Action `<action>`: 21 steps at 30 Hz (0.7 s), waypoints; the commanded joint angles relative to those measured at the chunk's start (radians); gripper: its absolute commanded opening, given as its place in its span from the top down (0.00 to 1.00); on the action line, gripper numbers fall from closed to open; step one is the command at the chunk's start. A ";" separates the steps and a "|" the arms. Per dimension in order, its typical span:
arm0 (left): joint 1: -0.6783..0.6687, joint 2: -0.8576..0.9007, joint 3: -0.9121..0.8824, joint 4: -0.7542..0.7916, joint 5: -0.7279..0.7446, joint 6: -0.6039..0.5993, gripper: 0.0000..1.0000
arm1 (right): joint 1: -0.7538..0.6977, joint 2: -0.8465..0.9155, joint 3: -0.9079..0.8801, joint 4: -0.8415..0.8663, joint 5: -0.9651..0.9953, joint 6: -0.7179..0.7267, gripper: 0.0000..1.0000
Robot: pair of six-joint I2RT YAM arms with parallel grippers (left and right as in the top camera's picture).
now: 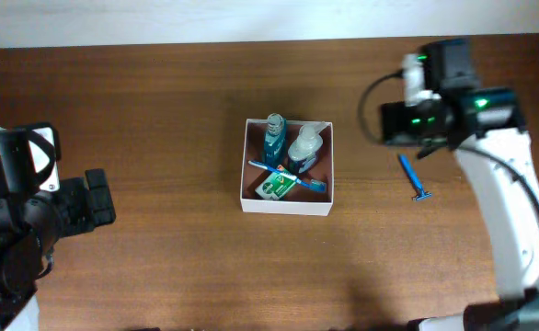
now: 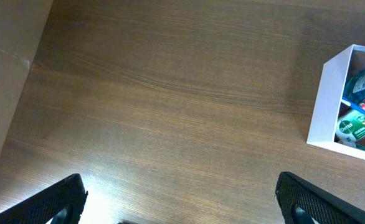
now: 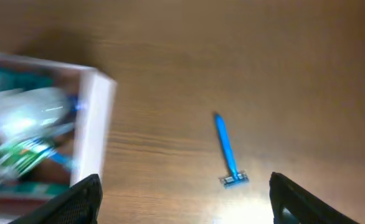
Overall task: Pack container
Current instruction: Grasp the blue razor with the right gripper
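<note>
The container (image 1: 287,206) is a square white box with a reddish-brown inside at the table's middle. It holds a teal bottle (image 1: 274,138), a clear bottle (image 1: 303,147), a green packet (image 1: 275,188) and a blue toothbrush (image 1: 288,175). A blue razor (image 1: 413,177) lies on the table to its right, and shows in the right wrist view (image 3: 227,152). My right gripper (image 3: 185,202) is open and empty above the table between container (image 3: 98,124) and razor. My left gripper (image 2: 182,202) is open and empty far left of the container (image 2: 329,99).
The brown wooden table (image 1: 159,110) ends at a pale wall (image 1: 159,18) along the back. A pale surface (image 2: 5,74) borders the table in the left wrist view.
</note>
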 commanded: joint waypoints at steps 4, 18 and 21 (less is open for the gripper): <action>0.005 -0.004 0.004 0.001 0.004 -0.013 0.01 | -0.205 0.266 -0.091 0.007 -0.057 0.050 0.20; 0.005 -0.003 0.004 0.001 0.004 -0.013 0.01 | -0.196 0.505 -0.092 0.034 -0.067 -0.102 0.51; 0.005 -0.003 0.005 0.002 0.004 -0.014 0.01 | -0.196 0.520 -0.093 0.034 -0.069 -0.093 0.57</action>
